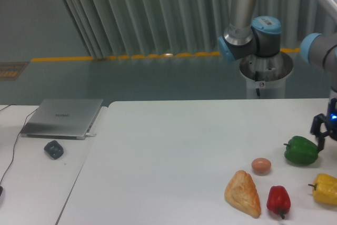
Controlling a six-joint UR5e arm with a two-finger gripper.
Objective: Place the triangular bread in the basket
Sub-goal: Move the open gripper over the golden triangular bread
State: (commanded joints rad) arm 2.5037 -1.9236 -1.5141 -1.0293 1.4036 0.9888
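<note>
The triangular bread [243, 193] is a golden-brown, flaky pastry lying on the white table near the front right. My gripper [322, 135] hangs at the right edge of the view, partly cut off by the frame, just right of and behind a green pepper [301, 150]. Its dark fingers stand apart and hold nothing. It is well to the right of and behind the bread. No basket shows in this view.
A small brown egg [261, 165] lies just behind the bread, a red pepper [278, 200] right beside it, and a yellow pepper [325, 189] at the right edge. A closed laptop [63, 117] and a dark mouse [53, 149] sit on the left table.
</note>
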